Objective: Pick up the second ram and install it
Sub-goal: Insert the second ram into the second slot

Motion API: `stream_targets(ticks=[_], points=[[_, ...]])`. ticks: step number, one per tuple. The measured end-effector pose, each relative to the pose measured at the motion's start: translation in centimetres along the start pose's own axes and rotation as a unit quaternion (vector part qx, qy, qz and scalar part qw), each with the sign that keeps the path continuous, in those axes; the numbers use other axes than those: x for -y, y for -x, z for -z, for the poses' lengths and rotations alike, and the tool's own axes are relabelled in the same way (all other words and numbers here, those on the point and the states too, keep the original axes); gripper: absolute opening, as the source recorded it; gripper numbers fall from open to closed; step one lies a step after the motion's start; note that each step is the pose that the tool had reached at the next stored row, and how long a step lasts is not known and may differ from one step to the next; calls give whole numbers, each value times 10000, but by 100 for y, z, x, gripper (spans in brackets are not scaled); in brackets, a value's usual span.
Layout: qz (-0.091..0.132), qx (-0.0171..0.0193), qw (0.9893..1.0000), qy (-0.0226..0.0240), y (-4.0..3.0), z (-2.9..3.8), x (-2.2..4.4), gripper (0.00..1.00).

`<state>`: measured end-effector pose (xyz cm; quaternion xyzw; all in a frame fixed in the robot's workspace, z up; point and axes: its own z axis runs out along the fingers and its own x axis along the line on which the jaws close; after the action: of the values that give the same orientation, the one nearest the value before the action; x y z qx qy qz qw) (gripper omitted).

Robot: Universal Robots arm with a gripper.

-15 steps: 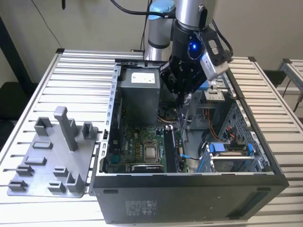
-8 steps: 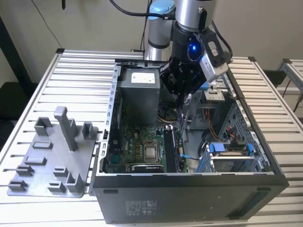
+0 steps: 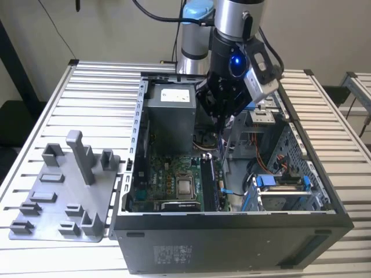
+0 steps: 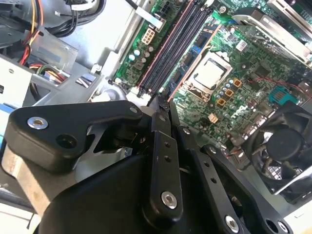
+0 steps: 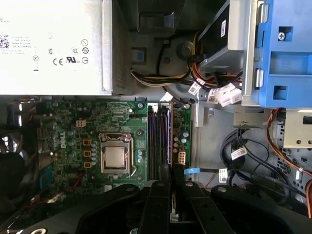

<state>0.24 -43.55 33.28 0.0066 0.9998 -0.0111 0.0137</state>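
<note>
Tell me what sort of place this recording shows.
Probably a lab or workshop bench for computer assembly trials: an open computer case lies on a slatted metal table, a grey parts tray sits beside it, and a robot arm reaches over it.

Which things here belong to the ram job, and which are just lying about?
In the job: gripper, shut on the second ram; memory slots.
Just there: grey tray, power supply, processor, cables.

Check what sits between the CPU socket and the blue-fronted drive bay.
In the exterior view, the long black memory slots sit right beside the CPU socket. Past them comes a thin blue cable, then the drive bay.
</note>
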Motion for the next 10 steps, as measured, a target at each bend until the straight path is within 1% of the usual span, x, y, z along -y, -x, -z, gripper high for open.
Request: stream_targets(ticks=[10], points=[[-1, 0, 10000, 0, -2, -62, -1, 14]])
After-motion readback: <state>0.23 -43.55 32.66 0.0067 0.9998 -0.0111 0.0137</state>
